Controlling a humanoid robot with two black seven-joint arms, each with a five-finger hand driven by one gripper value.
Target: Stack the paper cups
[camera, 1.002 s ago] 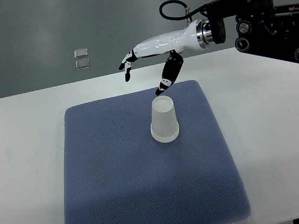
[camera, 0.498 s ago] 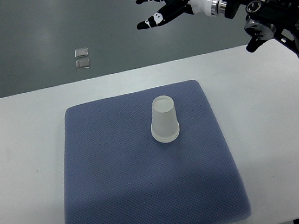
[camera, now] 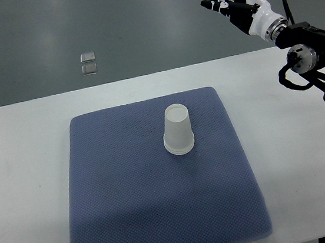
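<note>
paper cup [camera: 178, 130]: upside down, upright, alone near the middle of the blue mat [camera: 133, 220]; looks like a finished stack, though the layers can't be told apart. mat lies on the white surface [camera: 26, 174]. right hand [camera: 234, 3]: fingers spread, empty, raised well apart at upper right. left arm unseen.

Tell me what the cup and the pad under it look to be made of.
Cup: translucent white, matte, frosted look; that suggests thin plastic or waxed paper, and the picture cannot settle which. It stands upside down.
Pad: blue-grey, with a fine dotted weave and soft rounded edges; probably fabric-covered foam or a mesh cushion.
</note>
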